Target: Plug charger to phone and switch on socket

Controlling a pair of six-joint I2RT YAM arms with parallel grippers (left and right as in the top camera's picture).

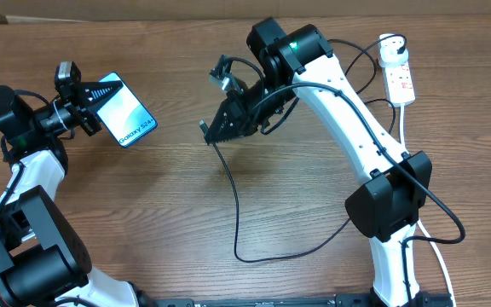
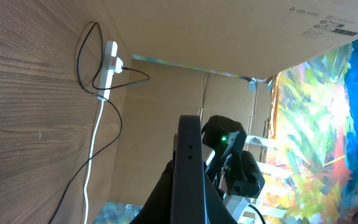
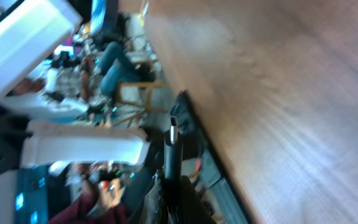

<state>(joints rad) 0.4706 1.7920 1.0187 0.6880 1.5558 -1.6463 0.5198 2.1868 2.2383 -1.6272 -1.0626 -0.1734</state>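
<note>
the phone [image 1: 126, 111] is clenched in the left gripper [image 1: 92, 101] at the left of the table [image 1: 160, 213]; the tip of the charger [image 1: 235, 205] is pinched by the right gripper [image 1: 215, 130] near the centre. tip and port should be squared up before being pushed gently.

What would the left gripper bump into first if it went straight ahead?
Probably the right arm, near its wrist. The left gripper holds the phone pointing across the table, and its camera shows that arm straight beyond the phone's edge. Height is hard to judge.
</note>
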